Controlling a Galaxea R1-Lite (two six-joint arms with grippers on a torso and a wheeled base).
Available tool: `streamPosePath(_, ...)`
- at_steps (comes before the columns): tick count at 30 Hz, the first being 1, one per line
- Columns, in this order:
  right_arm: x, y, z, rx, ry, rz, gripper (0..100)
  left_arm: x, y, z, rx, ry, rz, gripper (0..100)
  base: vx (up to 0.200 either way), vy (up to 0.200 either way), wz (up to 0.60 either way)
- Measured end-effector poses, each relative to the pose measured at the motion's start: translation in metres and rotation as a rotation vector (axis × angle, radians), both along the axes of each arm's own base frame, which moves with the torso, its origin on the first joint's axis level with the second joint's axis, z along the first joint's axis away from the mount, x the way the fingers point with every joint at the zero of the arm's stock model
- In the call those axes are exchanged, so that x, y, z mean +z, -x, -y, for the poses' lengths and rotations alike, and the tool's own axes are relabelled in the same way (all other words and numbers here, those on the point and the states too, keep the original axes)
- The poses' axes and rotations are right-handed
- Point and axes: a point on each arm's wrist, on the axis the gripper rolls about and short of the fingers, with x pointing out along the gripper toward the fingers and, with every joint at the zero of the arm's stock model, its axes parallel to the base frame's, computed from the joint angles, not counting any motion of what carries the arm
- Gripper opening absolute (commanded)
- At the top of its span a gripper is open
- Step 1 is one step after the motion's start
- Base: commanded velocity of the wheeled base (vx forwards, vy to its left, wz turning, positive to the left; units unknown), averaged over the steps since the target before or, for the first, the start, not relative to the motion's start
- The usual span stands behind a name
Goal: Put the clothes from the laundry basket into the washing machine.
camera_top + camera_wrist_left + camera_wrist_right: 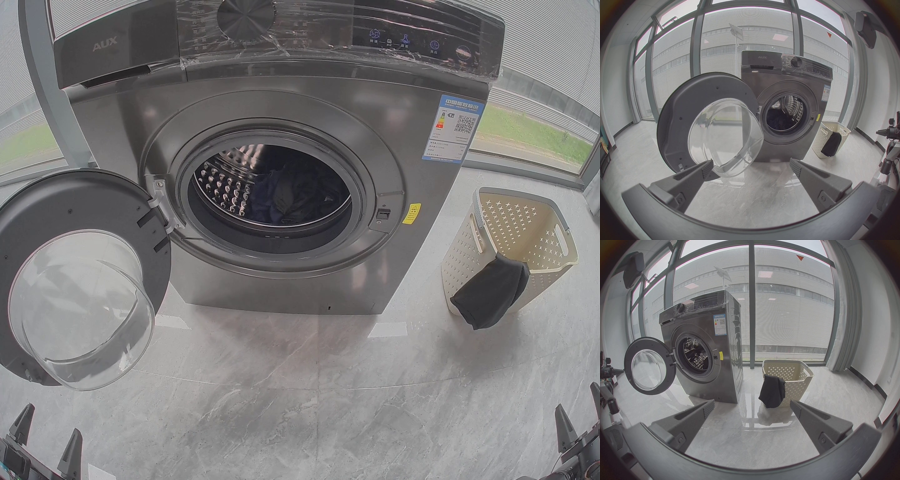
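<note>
Left claw [750, 162] splayed, washer door [693, 103] ajar ahead

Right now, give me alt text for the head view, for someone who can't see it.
A front-loading washing machine stands with its round door swung open to the left and dark clothes inside. To its right, a cream laundry basket has a black garment draped over its near rim.

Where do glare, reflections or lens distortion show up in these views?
Head view: the wrap on the washing machine glints, and the clothes in the drum sit in deep shadow. Left wrist view: window frames bow, daylight shines through the door glass. Right wrist view: the glossy floor mirrors the basket.
</note>
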Motion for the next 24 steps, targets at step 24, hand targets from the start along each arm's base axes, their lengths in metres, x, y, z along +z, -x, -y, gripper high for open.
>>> streamPosePath(24,0.0001,0.0000,0.0000,0.001,0.002,0.001,100,0.0000,0.0000,-0.0002,0.009,0.011,0.000,100,0.000,-0.175,0.00)
